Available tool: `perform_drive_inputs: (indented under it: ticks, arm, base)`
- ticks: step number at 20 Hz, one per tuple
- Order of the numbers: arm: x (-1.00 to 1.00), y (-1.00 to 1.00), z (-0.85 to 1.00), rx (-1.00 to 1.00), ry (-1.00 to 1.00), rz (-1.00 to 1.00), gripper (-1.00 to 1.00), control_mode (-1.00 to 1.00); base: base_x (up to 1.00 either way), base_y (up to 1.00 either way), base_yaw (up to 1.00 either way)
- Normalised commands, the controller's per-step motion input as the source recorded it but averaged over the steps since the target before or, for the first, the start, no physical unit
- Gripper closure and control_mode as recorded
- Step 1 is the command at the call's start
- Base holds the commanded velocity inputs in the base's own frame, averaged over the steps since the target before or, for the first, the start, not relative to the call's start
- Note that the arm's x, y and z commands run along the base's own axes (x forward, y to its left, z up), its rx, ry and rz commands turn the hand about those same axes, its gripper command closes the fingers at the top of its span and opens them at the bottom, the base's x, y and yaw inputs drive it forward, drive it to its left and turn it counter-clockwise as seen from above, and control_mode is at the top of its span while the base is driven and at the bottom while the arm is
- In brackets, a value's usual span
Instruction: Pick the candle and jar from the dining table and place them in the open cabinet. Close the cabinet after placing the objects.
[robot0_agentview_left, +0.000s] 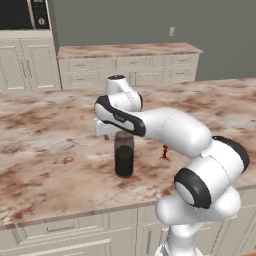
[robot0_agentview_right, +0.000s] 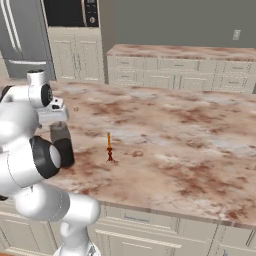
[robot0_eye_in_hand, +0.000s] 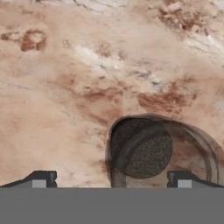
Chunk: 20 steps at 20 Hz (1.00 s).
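Now, arm: rises from the base, elbow bent low over the near table edge, forearm reaching forward, wrist turned so the hand points straight down.
Claw (robot0_eye_in_hand: 111, 179): released, jaws spread wide, poised off-centre above the jar, one tip over its top, the other well clear of it, not gripping.
Jar (robot0_agentview_left: 124, 156): upright on the table (robot0_agentview_left: 45, 150), near the front edge.
Candle (robot0_agentview_right: 109, 147): upright on the table, near the jar, apart from it.
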Motion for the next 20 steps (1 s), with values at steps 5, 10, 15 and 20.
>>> perform_drive_inputs:
  ticks: [5, 10, 15, 20]
  arm:
    - [0.26, 0.24, -0.29, 0.0, 0.0, 0.03, -1.0, -1.0]
    - [0.22, 0.13, -0.27, 0.0, 0.0, 0.04, -1.0, -1.0]
    - [0.06, 0.03, -0.23, 0.0, 0.0, 0.06, -1.0, -1.0]
    - [-0.42, 0.0, -0.74, 0.0, 0.0, 0.01, 1.0, -1.0]
  base:
    - [0.0, 0.0, 0.0]
    - [0.0, 0.0, 0.0]
    - [0.0, 0.0, 0.0]
    - [0.0, 0.0, 0.0]
